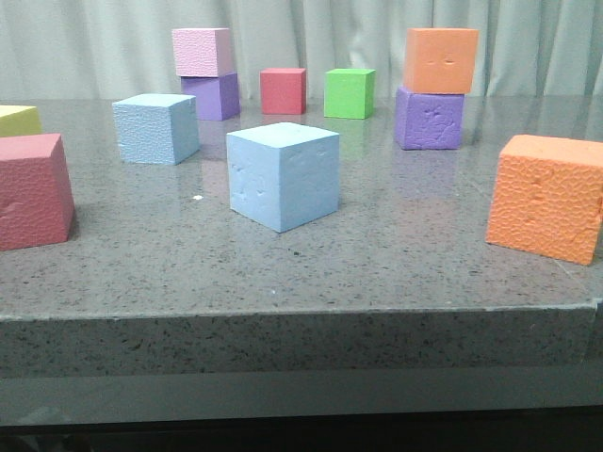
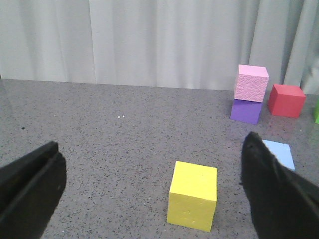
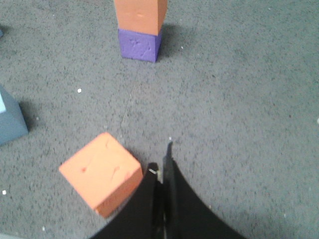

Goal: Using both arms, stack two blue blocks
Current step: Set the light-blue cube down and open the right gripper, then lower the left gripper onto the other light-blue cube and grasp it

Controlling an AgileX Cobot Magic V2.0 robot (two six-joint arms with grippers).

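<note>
On grey stone table: many foam cubes, none touching a gripper.
Near blue block: smooth, with small dents, close to front edge, about the middle of table, alone; one corner seen in right wrist view.
Far blue block: finely pebbled, further back and to the left, well apart from near blue block; partly hidden behind a finger in left wrist view.
Big orange cube: at right side, near front edge; just beside right gripper in right wrist view, not touching as far as visible.
Big red cube: at left edge, partly cut by the frame.
Yellow cube: between the left fingers in left wrist view, ahead of them, standing on table; only a corner seen in front view.
Right stack: orange cube on purple cube, at back right.
Left stack: pink cube on purple cube, at back left.
Small red cube and green cube: side by side at the back, apart from each other.
Left gripper: jaws wide open, holding nothing, above table.
Right gripper: jaws closed together, nothing between them, above bare table.
</note>
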